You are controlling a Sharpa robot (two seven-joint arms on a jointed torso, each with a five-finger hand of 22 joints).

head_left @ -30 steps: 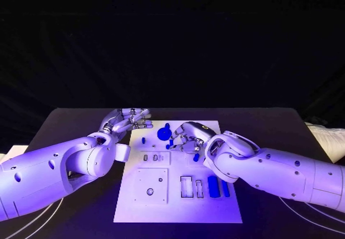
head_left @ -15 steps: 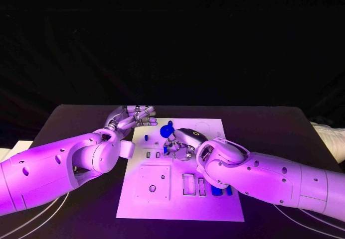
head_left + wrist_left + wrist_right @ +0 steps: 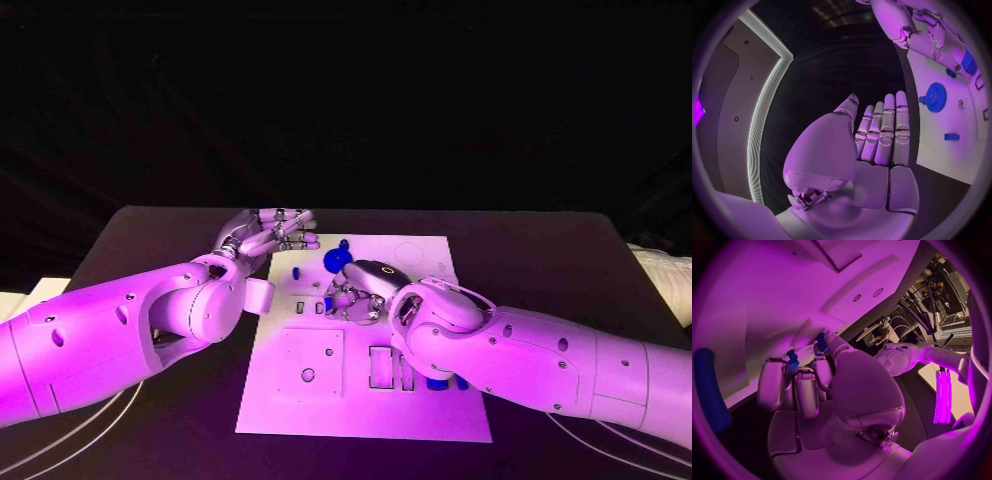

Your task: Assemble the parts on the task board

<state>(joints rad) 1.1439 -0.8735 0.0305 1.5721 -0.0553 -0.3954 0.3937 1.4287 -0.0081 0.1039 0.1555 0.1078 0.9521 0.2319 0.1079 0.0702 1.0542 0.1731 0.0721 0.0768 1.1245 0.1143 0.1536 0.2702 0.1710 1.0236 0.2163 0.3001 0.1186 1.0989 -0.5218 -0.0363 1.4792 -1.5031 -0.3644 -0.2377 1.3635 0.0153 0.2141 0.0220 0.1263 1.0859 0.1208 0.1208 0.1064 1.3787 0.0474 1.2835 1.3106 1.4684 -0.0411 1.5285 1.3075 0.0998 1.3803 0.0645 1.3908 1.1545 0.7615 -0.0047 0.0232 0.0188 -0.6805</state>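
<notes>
The white task board (image 3: 289, 412) lies in the middle of the black table. A blue gear (image 3: 335, 261) stands on its far part, also in the left wrist view as a blue gear (image 3: 932, 94) beside a small blue piece (image 3: 951, 136). My right hand (image 3: 361, 290) hovers low over the board's middle, fingers curled in, pinching a small blue part (image 3: 792, 360) at its fingertips. My left hand (image 3: 268, 236) is at the board's far left corner, fingers straight and side by side, holding nothing. A long blue part (image 3: 711, 395) lies on the board, half hidden under my right arm.
A square plate (image 3: 306, 362) and narrow slots (image 3: 378, 366) sit on the board's near half. A white object (image 3: 666, 272) lies at the table's right edge. White cables (image 3: 87, 430) trail past the near left corner.
The camera has shifted. My right hand has come a little nearer and lower over the board's middle, fingers still curled. The left hand stays at the far left corner.
</notes>
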